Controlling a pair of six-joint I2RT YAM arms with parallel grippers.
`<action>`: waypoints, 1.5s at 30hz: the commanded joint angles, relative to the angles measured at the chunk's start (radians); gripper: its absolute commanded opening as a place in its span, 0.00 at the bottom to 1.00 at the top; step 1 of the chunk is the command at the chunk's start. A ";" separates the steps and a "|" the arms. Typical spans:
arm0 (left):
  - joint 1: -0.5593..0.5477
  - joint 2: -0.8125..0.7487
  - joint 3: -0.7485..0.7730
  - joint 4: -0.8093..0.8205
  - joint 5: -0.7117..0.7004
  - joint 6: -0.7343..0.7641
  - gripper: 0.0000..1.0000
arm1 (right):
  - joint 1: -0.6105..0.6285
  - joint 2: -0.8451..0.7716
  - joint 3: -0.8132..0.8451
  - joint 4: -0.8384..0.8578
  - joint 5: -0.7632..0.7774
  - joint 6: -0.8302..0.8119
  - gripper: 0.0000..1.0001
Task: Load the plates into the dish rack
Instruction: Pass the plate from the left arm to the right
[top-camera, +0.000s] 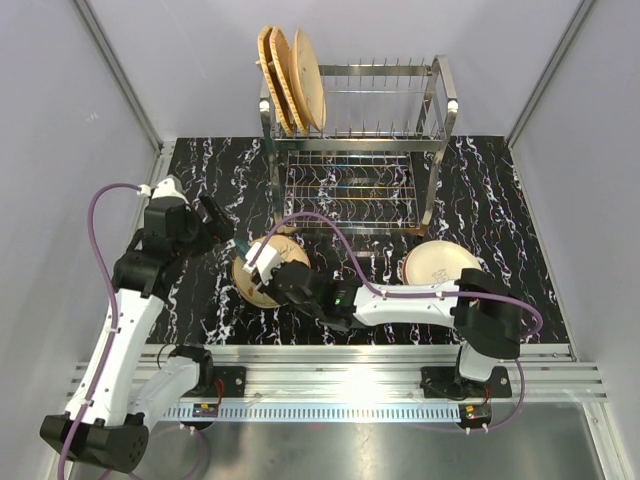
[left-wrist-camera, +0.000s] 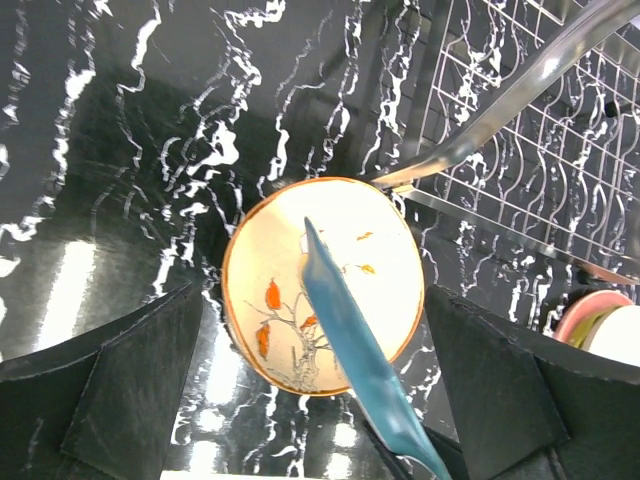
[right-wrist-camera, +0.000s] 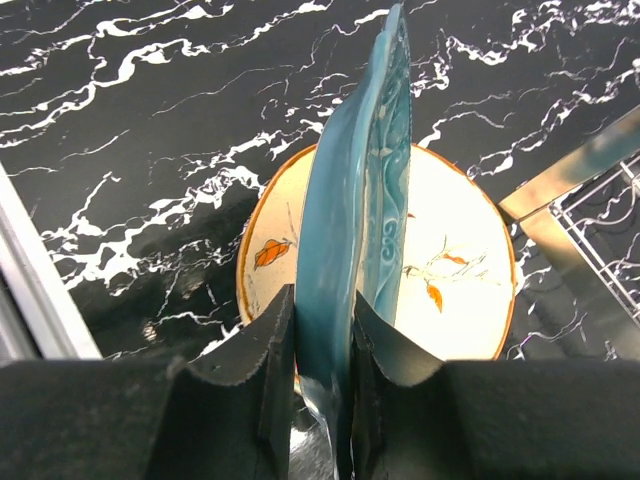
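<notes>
The right gripper (right-wrist-camera: 322, 305) clamped the teal plate (right-wrist-camera: 360, 170) on edge (above a bird-print plate (right-wrist-camera: 450, 250)); the left gripper (left-wrist-camera: 310, 295) stood wide open.

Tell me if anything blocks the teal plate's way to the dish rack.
Nothing visible does. The teal plate stands on edge in the right gripper, short of the dish rack. Three orange plates fill the rack's left slots; the rest look free.
</notes>
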 joint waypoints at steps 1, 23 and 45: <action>0.005 -0.024 0.056 0.007 -0.046 0.066 0.98 | -0.001 -0.084 0.035 0.058 -0.014 0.063 0.00; 0.005 -0.124 -0.082 0.084 -0.172 0.169 0.99 | -0.151 -0.139 0.172 -0.120 -0.073 0.367 0.00; 0.005 -0.152 -0.182 0.142 -0.163 0.189 0.99 | -0.174 -0.344 0.351 -0.340 -0.185 0.433 0.00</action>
